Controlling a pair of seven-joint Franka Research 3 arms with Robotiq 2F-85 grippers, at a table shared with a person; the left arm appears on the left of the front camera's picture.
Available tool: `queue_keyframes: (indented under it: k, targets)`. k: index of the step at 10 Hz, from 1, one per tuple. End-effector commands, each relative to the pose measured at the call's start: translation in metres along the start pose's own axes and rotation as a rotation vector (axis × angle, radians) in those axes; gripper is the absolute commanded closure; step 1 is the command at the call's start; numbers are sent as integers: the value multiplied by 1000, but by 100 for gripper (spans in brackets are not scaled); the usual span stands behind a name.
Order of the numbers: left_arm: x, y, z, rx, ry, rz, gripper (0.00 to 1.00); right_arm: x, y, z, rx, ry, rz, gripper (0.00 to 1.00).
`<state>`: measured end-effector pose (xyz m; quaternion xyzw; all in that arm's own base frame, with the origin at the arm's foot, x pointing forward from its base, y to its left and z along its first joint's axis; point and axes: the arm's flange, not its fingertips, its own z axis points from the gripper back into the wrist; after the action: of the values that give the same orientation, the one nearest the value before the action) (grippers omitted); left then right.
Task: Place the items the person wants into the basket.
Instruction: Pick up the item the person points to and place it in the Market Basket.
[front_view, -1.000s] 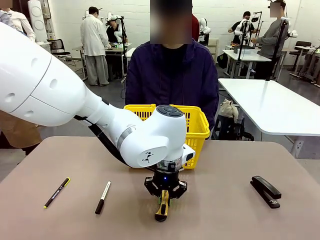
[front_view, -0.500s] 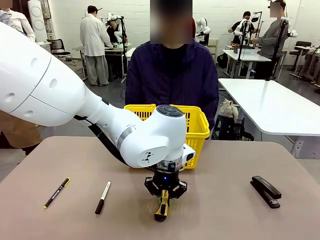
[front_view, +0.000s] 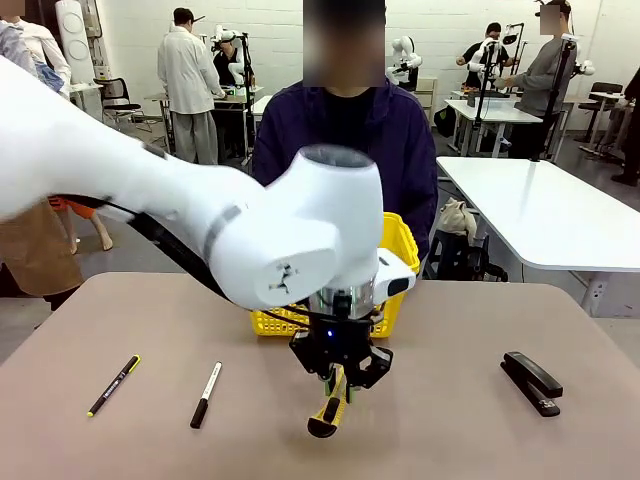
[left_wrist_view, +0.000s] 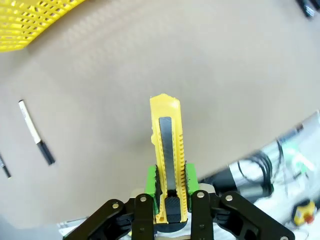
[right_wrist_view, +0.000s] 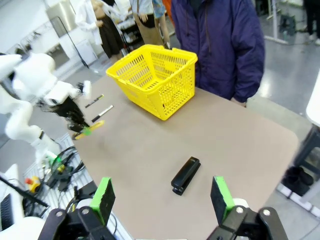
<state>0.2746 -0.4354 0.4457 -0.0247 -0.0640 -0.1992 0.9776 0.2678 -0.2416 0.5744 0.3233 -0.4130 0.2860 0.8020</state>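
At the lower centre of the front view the knife (front_view: 329, 411) had come up off the table (front_view: 450, 430). A moment before it lay flat under the left gripper (front_view: 336, 385); now it hung roughly level, with its body pinched between the green pads, as the left wrist view also showed (left_wrist_view: 167, 150). The pick looked done, leaving the carry to the basket. The knife hung close to the table's near edge at the bottom of the frame, with bare tabletop under it. The pen (front_view: 113, 385) and marker (front_view: 206, 394) lay well apart at lower left, and the stapler (front_view: 532, 382) well apart at lower right, so nothing crowded the lift. In the right wrist view the right gripper (right_wrist_view: 162, 197) hovered high with its fingers spread and empty. Farther back, at mid-frame, the basket (front_view: 398, 250) stood just behind the left wrist; the knife probably needed more height to clear its rim. The person (front_view: 345, 150) stood beyond it at the far edge.
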Motion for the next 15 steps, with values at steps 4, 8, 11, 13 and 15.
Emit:
queue_keyframes:
  k: [4,8,11,13,15]
  targets:
    - [0,14,127,-27,54,-260,100,3,-2,2,11,-32,15,0]
    - [91,48,164,-16,7,-287,100,3,-2,2,11,-32,15,0]
    - [130,66,148,-21,14,-247,100,3,-2,2,11,-32,15,0]
    - [127,72,146,-33,13,-254,100,3,-2,2,11,-32,15,0]
    - [127,72,146,-33,13,-254,100,3,-2,2,11,-32,15,0]
